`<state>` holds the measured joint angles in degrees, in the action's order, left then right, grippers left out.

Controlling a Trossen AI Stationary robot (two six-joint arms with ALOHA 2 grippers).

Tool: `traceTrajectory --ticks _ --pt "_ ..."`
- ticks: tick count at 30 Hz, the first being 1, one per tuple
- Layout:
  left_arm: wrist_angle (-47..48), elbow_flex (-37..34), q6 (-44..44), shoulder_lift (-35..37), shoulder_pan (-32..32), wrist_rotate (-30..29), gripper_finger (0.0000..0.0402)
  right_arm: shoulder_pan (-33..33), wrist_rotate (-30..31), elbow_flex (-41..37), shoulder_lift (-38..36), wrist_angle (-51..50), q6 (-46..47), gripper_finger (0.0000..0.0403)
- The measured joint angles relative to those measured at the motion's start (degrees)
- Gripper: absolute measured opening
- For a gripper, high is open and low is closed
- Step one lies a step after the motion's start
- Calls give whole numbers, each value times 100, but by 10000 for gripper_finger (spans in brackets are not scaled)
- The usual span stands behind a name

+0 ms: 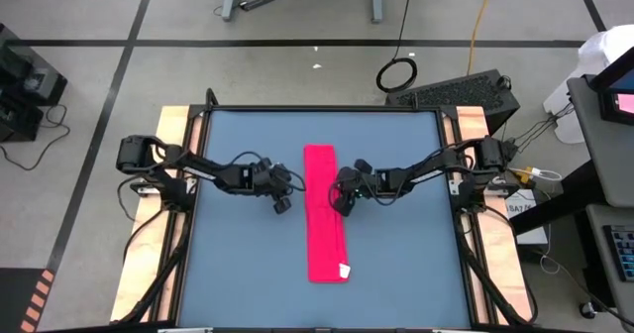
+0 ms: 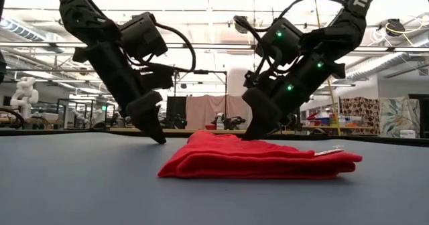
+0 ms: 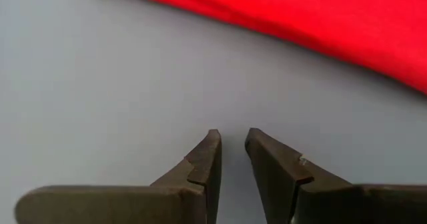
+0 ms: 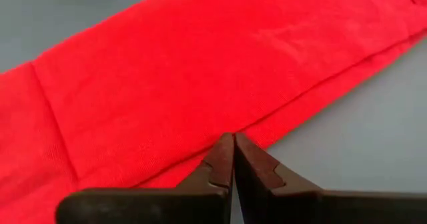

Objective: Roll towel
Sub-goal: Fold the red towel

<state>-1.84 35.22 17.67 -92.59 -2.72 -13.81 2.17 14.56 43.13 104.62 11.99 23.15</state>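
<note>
**Towel folded into a strip, rolling not yet begun**

The towel [image 1: 326, 212] lies flat on the table [image 1: 238, 254] as a long narrow folded strip, running down the middle between the two arms, its white tag [image 1: 346, 270] at the near end. No part of it is rolled, so I judge the work to stand at the start of the roll. The next move calls for a grip on one short end, then turning it over along the strip.

The left gripper [image 3: 232, 144] hangs just above bare table beside the towel's edge, fingers slightly parted, holding nothing. The right gripper [image 4: 233, 144] is tilted down at the opposite long edge, fingers pressed together, tips at the cloth's border; no cloth shows between them.
</note>
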Motion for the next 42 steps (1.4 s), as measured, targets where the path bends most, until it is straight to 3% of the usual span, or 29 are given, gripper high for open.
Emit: traceTrajectory --ticks 6,14,25,33,42 --pt "-46 -4 2 -7 152 -182 86 -136 -69 -31 -223 -129 343 6" --pt "-64 -6 9 -7 223 -240 86 -207 -97 29 -952 -223 -58 6" --pt "-306 -11 304 -12 457 -255 86 -592 -143 29 -554 -7 -556 6" --pt "-1142 -11 304 -12 1207 -222 86 -1471 -106 42 -1140 -139 -561 6" --pt "-2356 -8 233 -12 2127 -298 86 -2905 138 27 -1249 -322 -325 6"
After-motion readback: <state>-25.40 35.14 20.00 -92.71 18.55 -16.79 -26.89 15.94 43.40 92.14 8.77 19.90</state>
